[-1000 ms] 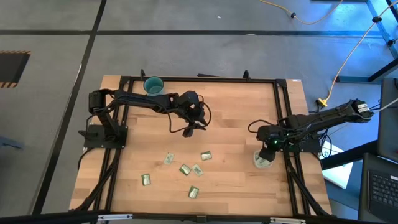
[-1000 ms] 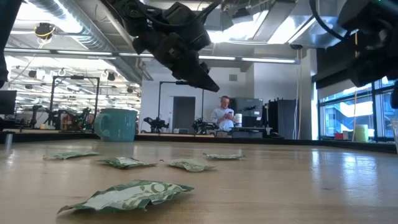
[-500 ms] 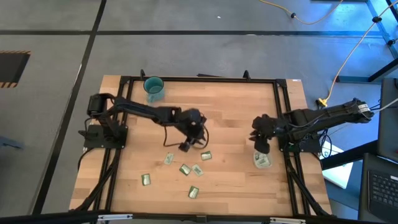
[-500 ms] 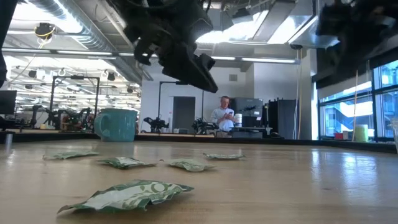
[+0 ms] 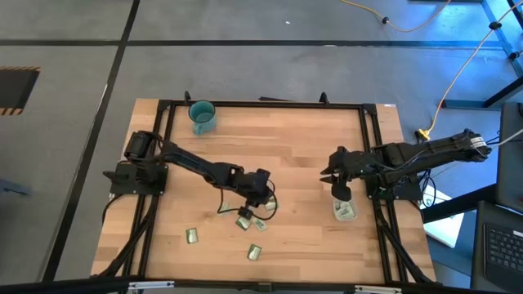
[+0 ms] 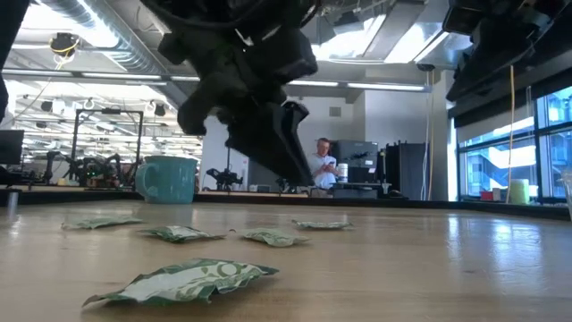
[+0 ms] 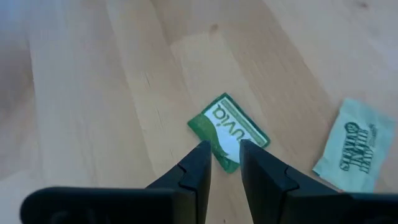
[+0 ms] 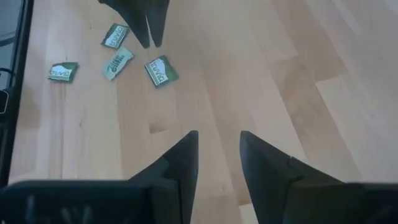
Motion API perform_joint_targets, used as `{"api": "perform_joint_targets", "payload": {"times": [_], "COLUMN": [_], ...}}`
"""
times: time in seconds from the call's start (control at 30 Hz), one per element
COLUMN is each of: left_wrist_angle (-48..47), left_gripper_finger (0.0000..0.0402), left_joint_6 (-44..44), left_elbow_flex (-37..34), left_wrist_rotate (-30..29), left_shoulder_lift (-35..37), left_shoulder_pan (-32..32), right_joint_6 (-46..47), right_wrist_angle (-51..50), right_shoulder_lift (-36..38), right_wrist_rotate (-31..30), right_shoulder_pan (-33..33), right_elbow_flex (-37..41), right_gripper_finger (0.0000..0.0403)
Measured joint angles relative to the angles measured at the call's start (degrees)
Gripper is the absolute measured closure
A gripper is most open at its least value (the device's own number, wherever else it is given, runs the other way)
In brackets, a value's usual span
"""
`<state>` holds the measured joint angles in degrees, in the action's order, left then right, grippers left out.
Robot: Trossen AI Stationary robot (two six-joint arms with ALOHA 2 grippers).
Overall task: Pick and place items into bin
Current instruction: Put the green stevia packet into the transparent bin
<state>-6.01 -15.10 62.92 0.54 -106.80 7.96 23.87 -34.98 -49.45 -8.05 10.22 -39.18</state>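
Note:
Several small pale green foil packets lie flat on the wooden table near its near edge: one [image 5: 192,236], one [image 5: 254,252] and a cluster [image 5: 260,224] under my left arm. My left gripper [image 5: 244,212] points down over that cluster. In the left wrist view its fingers [image 7: 225,148] stand a narrow gap apart at the near edge of a green packet [image 7: 230,127]. I cannot tell whether they touch it. The clear bin [image 5: 344,211] stands near the table's right edge with packets inside. My right gripper [image 5: 325,173] hovers open and empty on the bin's far-left side.
A teal mug [image 5: 201,114] stands at the table's far-left corner. Another packet [image 7: 354,146] lies beside the one under my left gripper. Bare wood lies between the two arms. A black frame [image 5: 372,147] runs along the table's sides. A person [image 6: 323,165] stands in the room beyond.
My left gripper has travelled from the table's far middle toward the near edge and come down over the packet cluster. My right gripper has moved from over the bin toward the table's far-left side. No packet has moved.

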Motion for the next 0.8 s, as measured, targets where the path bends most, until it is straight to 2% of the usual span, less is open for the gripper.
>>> {"api": "perform_joint_targets", "payload": {"times": [0.53,0.8], "left_wrist_angle": [5.54,5.12], "left_gripper_finger": [0.0336,0.0373], "left_joint_6": [4.14,4.03], "left_elbow_flex": [0.33,0.24], "left_wrist_rotate": [0.68,0.76], "left_shoulder_lift": [-7.76,-7.83], "left_shoulder_pan": [-0.24,-0.24], "right_joint_6": [1.43,1.53], "right_wrist_angle": [-0.47,-0.52], "right_shoulder_lift": [0.02,0.02], "right_wrist_rotate": [0.13,0.13], "right_shoulder_pan": [0.05,0.05], "right_elbow_flex": [0.00,0.00], "right_gripper_finger": [0.0281,0.0281]}}
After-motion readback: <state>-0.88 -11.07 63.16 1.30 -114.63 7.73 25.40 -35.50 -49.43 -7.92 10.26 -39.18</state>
